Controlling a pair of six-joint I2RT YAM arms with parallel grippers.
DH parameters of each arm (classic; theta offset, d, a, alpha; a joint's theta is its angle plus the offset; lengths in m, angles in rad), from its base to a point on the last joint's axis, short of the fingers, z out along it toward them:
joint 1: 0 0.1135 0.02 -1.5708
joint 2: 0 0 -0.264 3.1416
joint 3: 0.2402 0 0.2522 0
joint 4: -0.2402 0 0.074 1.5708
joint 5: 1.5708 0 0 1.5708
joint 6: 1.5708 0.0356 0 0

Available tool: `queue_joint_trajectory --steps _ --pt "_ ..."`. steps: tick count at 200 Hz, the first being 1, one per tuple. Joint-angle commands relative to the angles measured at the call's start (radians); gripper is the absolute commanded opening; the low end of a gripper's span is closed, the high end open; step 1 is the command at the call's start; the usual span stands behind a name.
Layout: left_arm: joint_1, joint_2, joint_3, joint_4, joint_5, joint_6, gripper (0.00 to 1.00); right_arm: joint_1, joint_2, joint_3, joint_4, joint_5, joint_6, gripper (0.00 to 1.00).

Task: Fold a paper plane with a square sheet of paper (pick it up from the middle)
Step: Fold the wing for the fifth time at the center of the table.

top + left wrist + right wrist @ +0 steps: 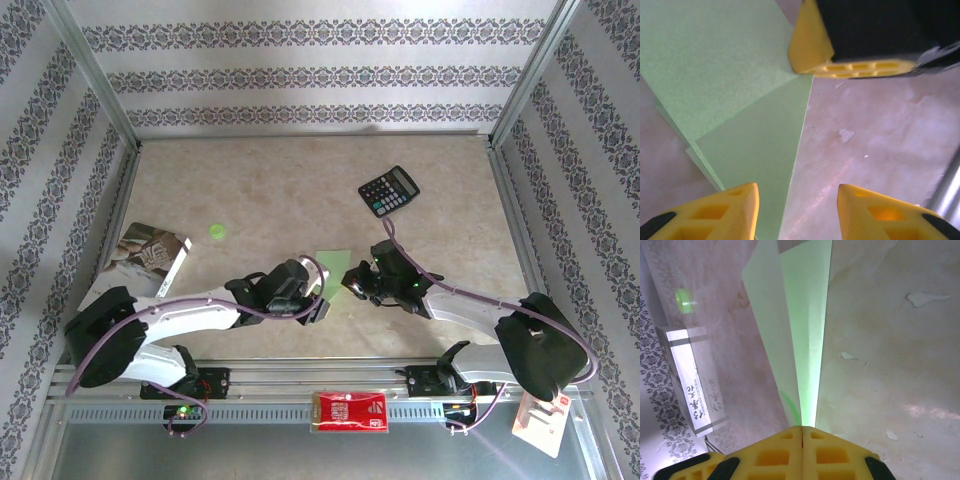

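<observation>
Right wrist view: right gripper (pixel 802 430) jaws pinch the folded green paper (pixel 802 330), lying lengthwise straight ahead; left gripper (pixel 796 194) jaws half-open astride its edge.

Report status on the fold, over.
Right gripper shut on the green paper, part-folded. Left gripper open, over the paper's edge. Calculator and green disc well apart from it.

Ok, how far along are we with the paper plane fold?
Done: the green paper sheet carries folds, with layers overlapping under the left wrist camera. In hand: the right gripper is shut on one end, the left gripper open over it. Left: no finished dart shape yet, so more folds remain.
</observation>
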Motion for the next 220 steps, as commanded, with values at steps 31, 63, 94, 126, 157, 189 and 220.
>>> queue_joint_trajectory --steps 31,63,94,126,157,189,220 --pt "-0.068 0.106 0.064 0.009 -0.22 0.103 0.5 0.017 -0.031 -0.025 0.037 0.018 0.083 0.0" --pt "-0.076 0.142 0.081 0.009 -0.246 0.119 0.52 0.023 -0.036 -0.038 0.06 0.021 0.105 0.0" --pt "-0.077 0.17 0.092 0.019 -0.251 0.122 0.52 0.029 -0.033 -0.045 0.083 0.024 0.121 0.0" --pt "-0.078 0.198 0.11 0.015 -0.25 0.13 0.5 0.033 -0.028 -0.047 0.095 0.026 0.128 0.0" --pt "-0.078 0.213 0.117 0.016 -0.252 0.132 0.45 0.035 -0.021 -0.048 0.1 0.024 0.129 0.0" --pt "-0.078 0.217 0.124 -0.007 -0.269 0.138 0.39 0.035 -0.019 -0.05 0.102 0.027 0.127 0.0" --pt "-0.078 0.214 0.122 -0.006 -0.258 0.131 0.32 0.035 -0.01 -0.05 0.108 0.024 0.127 0.0"
